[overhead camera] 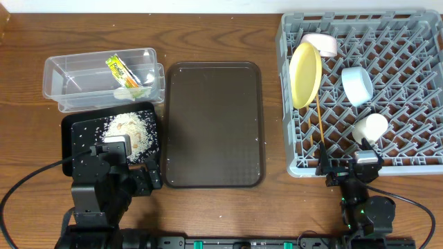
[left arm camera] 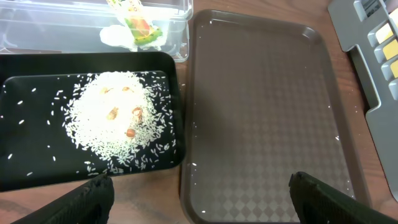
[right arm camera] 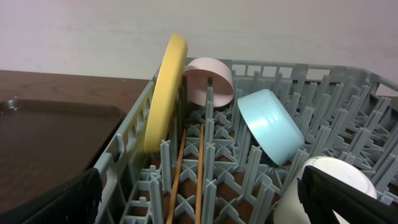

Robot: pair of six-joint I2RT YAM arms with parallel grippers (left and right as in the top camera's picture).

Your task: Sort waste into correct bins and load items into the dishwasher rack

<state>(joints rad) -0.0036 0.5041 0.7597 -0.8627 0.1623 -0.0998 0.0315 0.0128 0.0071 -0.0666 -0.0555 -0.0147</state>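
On brown wooden table [overhead camera: 208, 28] at nine o'clock, white rice scraps [overhead camera: 131, 131] heaped in shallow black rectangular tray [overhead camera: 75, 135]; holds left gripper [left arm camera: 199, 186] and right gripper [right arm camera: 199, 186] wide apart.

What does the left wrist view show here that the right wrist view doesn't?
Only the left wrist: the rice heaped in the black tray, and the wrapper in the clear tub behind it. Only the right wrist: the pink bowl, blue bowl, cup and chopsticks, all in the rack. Both: the brown tray, the plate and part of the rack.
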